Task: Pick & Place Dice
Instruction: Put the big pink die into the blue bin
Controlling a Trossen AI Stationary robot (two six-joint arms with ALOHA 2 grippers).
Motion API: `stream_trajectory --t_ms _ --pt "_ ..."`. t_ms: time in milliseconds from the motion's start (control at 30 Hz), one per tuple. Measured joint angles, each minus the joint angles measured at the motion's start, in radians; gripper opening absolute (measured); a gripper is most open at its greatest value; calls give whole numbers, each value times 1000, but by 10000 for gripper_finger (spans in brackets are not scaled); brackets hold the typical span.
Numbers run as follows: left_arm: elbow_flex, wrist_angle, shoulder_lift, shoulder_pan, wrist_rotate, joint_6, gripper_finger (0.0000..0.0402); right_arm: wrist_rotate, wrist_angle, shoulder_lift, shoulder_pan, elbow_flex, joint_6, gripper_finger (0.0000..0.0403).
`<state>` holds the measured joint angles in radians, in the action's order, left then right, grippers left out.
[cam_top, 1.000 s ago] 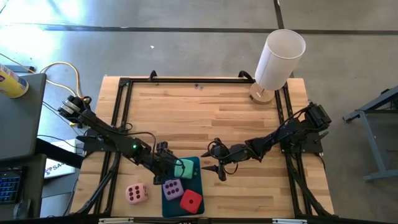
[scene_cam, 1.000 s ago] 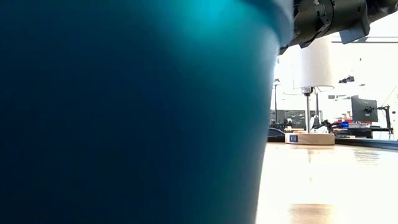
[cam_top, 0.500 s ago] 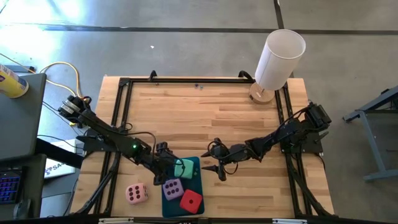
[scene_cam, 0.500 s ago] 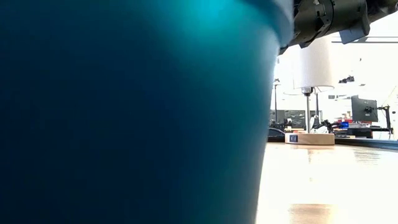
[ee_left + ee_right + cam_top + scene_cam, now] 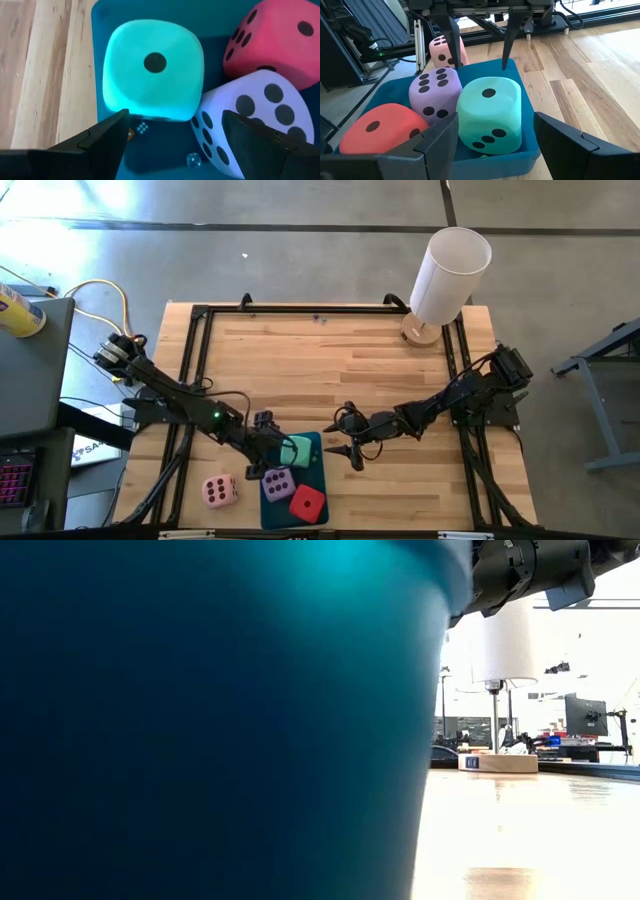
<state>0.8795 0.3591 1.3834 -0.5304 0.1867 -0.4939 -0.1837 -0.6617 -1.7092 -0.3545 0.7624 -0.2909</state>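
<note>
The mint green die (image 5: pixel 297 450) sits at the far end of the teal tray (image 5: pixel 320 472), one pip up (image 5: pixel 152 70). The lilac die (image 5: pixel 277 481) and the red die (image 5: pixel 307 502) lie nearer in the same tray. The pale pink die (image 5: pixel 218 490) rests on the table, left of the tray. My left gripper (image 5: pixel 266 448) is open just left of the mint die (image 5: pixel 490 115), its fingertips (image 5: pixel 454 60) short of it. My right gripper (image 5: pixel 346 451) is open at the tray's right side, facing the mint die. The tray wall (image 5: pixel 200 720) fills the low view.
A few tiny dice (image 5: pixel 142 128) lie on the tray floor beside the mint die. A white cylinder on a wooden base (image 5: pixel 450 270) stands at the table's far right corner. Black rails (image 5: pixel 195 350) run along the table's edges. Bare wood (image 5: pixel 330 370) spreads across the far half.
</note>
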Motion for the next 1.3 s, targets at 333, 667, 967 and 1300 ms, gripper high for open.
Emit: stream_trajectory --t_ms 333,667,967,1300 --pt "0 -32 0 -9 21 75 309 0 0 0 0 0 0 249" --pt "0 -34 0 -9 46 76 375 0 0 0 0 0 0 249" --pt "0 -39 0 -9 47 83 399 0 0 0 0 0 0 249" --pt "0 -54 0 -9 23 71 400 0 0 0 0 0 0 249"
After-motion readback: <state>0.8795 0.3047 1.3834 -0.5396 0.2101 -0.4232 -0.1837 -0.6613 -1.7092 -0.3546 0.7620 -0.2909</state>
